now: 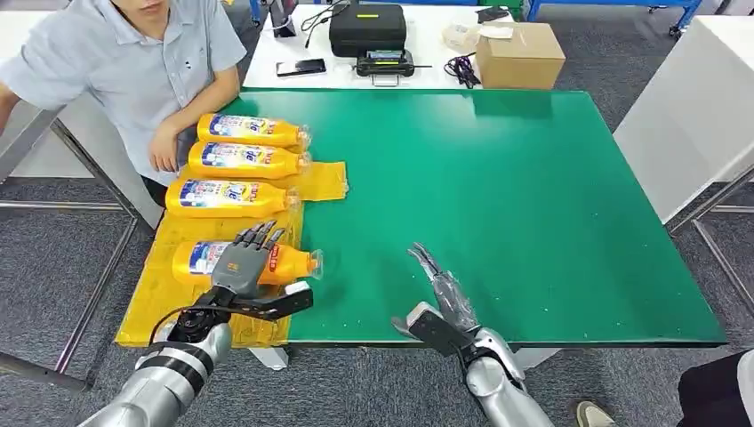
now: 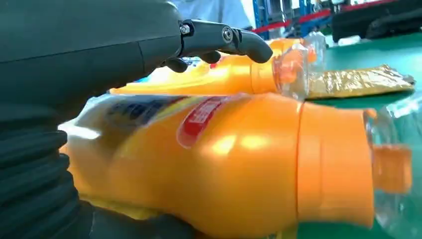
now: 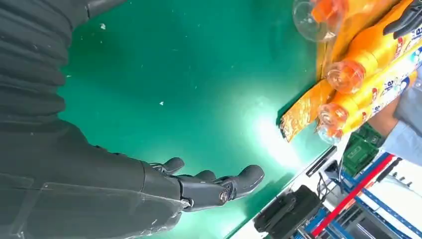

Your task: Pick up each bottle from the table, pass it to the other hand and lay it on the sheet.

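**Left hand on the nearest bottle, right hand open over the tabletop**

Four orange bottles lay on their sides on the yellow sheet (image 1: pixel 156 298) at the left edge of the green tabletop (image 1: pixel 533 205), their clear caps pointing toward the middle of the tabletop. The left hand (image 1: pixel 242 267) rested over the nearest bottle (image 1: pixel 293 263), fingers stretched across its body and thumb out to the side nearer the robot. The left wrist view showed that bottle (image 2: pixel 239 159) close under the palm, with a finger (image 2: pixel 234 40) slightly bent above it. Whether the hand truly gripped the bottle or merely lay on it could not be told.

The second bottle (image 1: pixel 227 197) lay just beyond the first, then the third bottle (image 1: pixel 244 160) and the far bottle (image 1: pixel 249 130), the last two nearly touching. Part of the sheet reached out past the caps of the middle bottles.

The right hand (image 1: pixel 440 289) hung above bare green tabletop, well apart from the bottles, fingers extended and holding nothing; the right wrist view showed its fingers (image 3: pixel 219 186) loosely spread over the green surface.

A person (image 1: pixel 133 71) in a light blue shirt sat at the far left corner, one hand beside the bottles. Behind the green tabletop stood a white table with a black case (image 1: pixel 367 28) and a cardboard box (image 1: pixel 520 55).
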You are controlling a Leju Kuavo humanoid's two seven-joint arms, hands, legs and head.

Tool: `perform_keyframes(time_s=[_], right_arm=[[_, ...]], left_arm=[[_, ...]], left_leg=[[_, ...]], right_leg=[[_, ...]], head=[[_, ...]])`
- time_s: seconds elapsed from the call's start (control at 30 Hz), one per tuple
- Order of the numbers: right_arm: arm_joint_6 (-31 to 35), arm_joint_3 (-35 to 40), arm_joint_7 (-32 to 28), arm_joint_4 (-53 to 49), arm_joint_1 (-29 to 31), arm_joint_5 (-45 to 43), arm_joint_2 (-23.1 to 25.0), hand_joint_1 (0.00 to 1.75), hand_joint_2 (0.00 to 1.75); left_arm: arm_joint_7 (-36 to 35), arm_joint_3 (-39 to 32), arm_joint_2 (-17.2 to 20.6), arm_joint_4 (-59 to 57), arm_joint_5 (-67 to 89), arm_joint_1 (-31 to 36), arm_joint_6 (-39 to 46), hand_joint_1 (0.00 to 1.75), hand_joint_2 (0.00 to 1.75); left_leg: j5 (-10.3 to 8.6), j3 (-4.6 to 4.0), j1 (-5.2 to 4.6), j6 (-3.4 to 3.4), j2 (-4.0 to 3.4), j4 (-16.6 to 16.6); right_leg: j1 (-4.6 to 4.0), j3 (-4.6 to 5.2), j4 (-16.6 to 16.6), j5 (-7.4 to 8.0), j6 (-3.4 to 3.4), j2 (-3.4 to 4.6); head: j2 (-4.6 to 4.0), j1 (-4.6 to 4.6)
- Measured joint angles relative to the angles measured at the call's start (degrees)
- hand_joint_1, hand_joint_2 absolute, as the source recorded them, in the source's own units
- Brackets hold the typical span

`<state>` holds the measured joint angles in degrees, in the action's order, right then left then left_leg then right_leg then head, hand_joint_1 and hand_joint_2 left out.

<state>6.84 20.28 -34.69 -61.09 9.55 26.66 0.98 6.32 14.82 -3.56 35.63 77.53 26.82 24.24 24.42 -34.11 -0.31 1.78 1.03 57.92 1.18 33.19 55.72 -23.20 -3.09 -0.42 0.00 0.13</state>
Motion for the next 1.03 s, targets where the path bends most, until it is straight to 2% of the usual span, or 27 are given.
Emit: perform_keyframes(time_s=[0.4, 0.6, 0.67, 0.83, 1.03], right_arm=[[-0.33, -1.05, 0.02, 0.31, 0.0, 0.81, 0.07, 0.0, 1.75], [-0.22, -1.35, 0.02, 0.37, -0.1, 1.31, 0.04, 0.0, 1.75], [0.11, -1.77, 0.04, 0.31, -0.59, 1.62, 0.04, 0.0, 1.75], [1.07, -3.1, 0.46, -1.0, -3.45, 2.1, -0.11, 0.0, 1.75], [1.33, -3.67, 0.48, -1.75, -4.79, 2.14, -0.15, 0.0, 1.75]], left_arm=[[0.57, 2.78, 0.98, -0.39, -2.12, 1.21, -3.24, 0.0, 1.75], [1.07, 4.61, 1.05, 0.41, -3.03, 0.39, 1.17, 0.0, 1.75], [1.77, 5.64, 1.07, 3.09, -5.15, -1.37, 2.59, 0.0, 1.75], [1.66, 9.56, 1.46, 17.32, -8.0, -10.84, 6.23, 0.0, 1.75], [1.62, 11.94, 2.25, 26.28, -7.98, -15.26, 6.99, 0.0, 1.75]], left_leg=[[0.0, 0.13, 0.0, 0.0, 0.01, 0.0], [0.0, 0.12, 0.0, 0.0, 0.0, 0.0], [0.01, 0.1, -0.01, 0.0, 0.0, 0.0], [0.03, -0.41, -0.01, 0.01, -0.1, 0.03], [0.03, -0.67, 0.01, 0.01, -0.14, 0.03]], right_leg=[[0.0, -0.13, 0.0, -0.01, 0.0, 0.0], [0.0, -0.09, 0.0, 0.0, 0.0, 0.0], [0.0, -0.05, 0.0, 0.0, 0.0, 0.0], [0.0, 0.47, 0.0, 0.01, -0.01, 0.05], [-0.02, 0.77, 0.0, 0.01, -0.01, 0.07]], head=[[0.0, 0.0], [0.0, -0.02], [0.0, 0.0], [0.0, 0.0], [0.0, 0.0]])
